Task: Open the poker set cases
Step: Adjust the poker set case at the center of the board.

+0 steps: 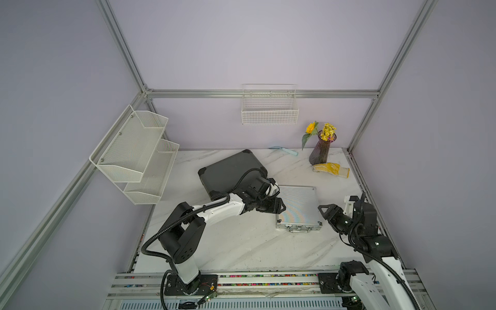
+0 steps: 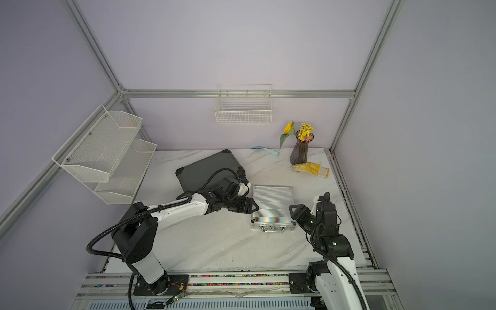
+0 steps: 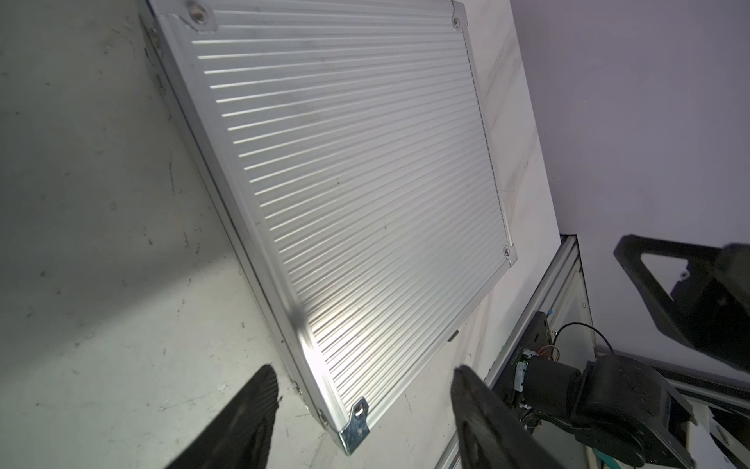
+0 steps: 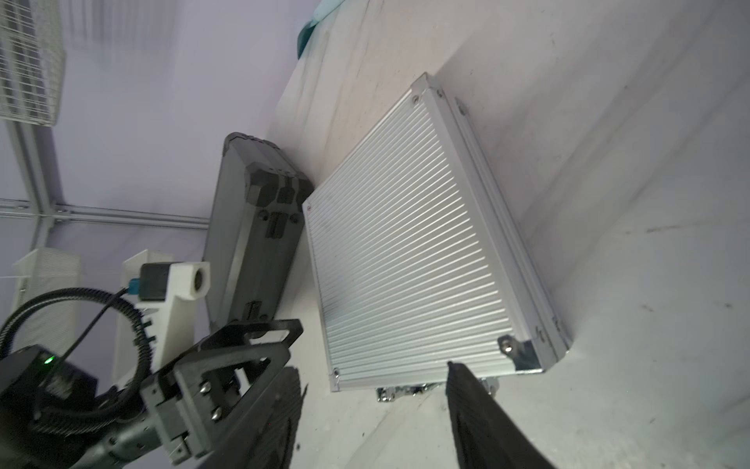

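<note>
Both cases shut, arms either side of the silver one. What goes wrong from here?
1. The latches sit on the silver case's near edge, but the left gripper and right gripper, fingers open, flank its sides. A push there may slide it on the smooth table rather than open it.
2. Its far corner lies close to the dark grey case; sliding could knock the two together.

In both top views the left arm point(image 1: 214, 209) hides the near right edge of the dark grey case point(image 1: 228, 169). The latches point(image 1: 296, 228) of the silver case point(image 1: 298, 206) are too small, and we cannot tell if they are shut. In the left wrist view the picture's edge cuts this case and the left fingers point(image 3: 243, 418).
</note>
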Robot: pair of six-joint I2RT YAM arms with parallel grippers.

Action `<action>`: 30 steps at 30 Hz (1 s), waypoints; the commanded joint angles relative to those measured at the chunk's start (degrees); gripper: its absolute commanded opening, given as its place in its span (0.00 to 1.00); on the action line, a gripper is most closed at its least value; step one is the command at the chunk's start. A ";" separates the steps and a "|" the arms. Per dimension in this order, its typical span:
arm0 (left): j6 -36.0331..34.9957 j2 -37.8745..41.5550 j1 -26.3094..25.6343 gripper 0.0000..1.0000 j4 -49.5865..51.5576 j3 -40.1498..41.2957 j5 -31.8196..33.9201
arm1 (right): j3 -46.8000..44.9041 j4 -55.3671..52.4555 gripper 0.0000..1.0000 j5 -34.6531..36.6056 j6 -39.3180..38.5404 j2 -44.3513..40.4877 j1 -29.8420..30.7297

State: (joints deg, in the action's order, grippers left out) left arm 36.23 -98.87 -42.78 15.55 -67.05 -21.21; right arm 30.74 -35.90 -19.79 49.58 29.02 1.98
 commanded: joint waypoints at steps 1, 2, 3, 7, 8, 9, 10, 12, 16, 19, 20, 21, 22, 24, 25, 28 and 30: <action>-0.73 -0.30 1.01 0.70 -0.61 -2.35 -0.87 | -1.54 -4.12 0.60 -2.10 3.71 -3.12 0.39; -0.39 -0.81 1.20 0.70 -0.66 -2.79 -1.38 | -2.13 -4.27 0.60 -2.28 3.34 -2.77 0.39; -0.19 -1.29 1.25 0.70 -0.65 -3.12 -1.80 | -2.87 -3.51 0.59 -3.22 3.51 -2.01 0.39; 1.61 -2.49 1.22 0.69 -1.95 -2.95 -2.94 | -5.51 1.81 0.57 -7.83 4.91 3.48 1.03; 2.18 -2.69 1.22 0.69 -2.91 -2.33 -3.24 | -5.69 2.05 0.56 -6.92 4.64 3.91 1.54; 2.71 -2.78 1.22 0.69 -3.68 -1.81 -3.45 | -5.77 1.92 0.56 -5.80 4.32 4.01 2.00; 3.24 -2.96 1.21 0.69 -4.50 -1.34 -3.55 | -6.10 2.21 0.56 -4.80 4.17 3.88 2.49; 4.14 -3.55 1.22 0.68 -5.72 -0.57 -4.00 | -8.03 4.54 0.55 -4.50 5.14 3.76 3.31; 6.23 -4.57 1.28 0.68 -8.32 0.62 -5.20 | -13.05 12.11 0.55 -5.23 9.24 7.33 6.41; 7.10 -4.88 1.25 0.67 -9.74 1.15 -5.67 | -13.43 13.73 0.56 -1.00 9.23 9.71 10.89; 7.28 -5.09 1.21 0.67 -9.79 1.19 -5.77 | -13.56 14.36 0.58 0.29 9.29 10.15 12.27; 7.36 -5.19 1.24 0.67 -9.91 1.30 -5.92 | -13.85 15.02 0.59 1.01 9.51 10.55 13.17; 7.41 -5.32 1.29 0.67 -10.01 1.33 -6.01 | -14.26 16.11 0.60 1.44 9.65 10.98 13.85; 7.54 -5.46 1.23 0.67 -10.19 1.60 -6.12 | -15.23 17.75 0.63 2.00 9.66 12.03 14.45; 7.63 -5.46 1.21 0.67 -10.32 1.82 -6.13 | -15.80 18.58 0.64 2.27 9.66 12.52 14.62; 7.97 -5.54 1.21 0.66 -10.62 2.33 -6.36 | -16.25 19.83 0.67 3.22 9.53 14.23 14.89; 8.16 -5.54 1.22 0.66 -11.02 2.70 -6.39 | -15.91 19.09 0.69 4.62 8.64 14.90 14.94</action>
State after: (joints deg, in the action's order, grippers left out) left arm 43.16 -103.28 -41.65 6.85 -65.93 -26.44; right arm 14.76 -19.20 -18.68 57.82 43.35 16.53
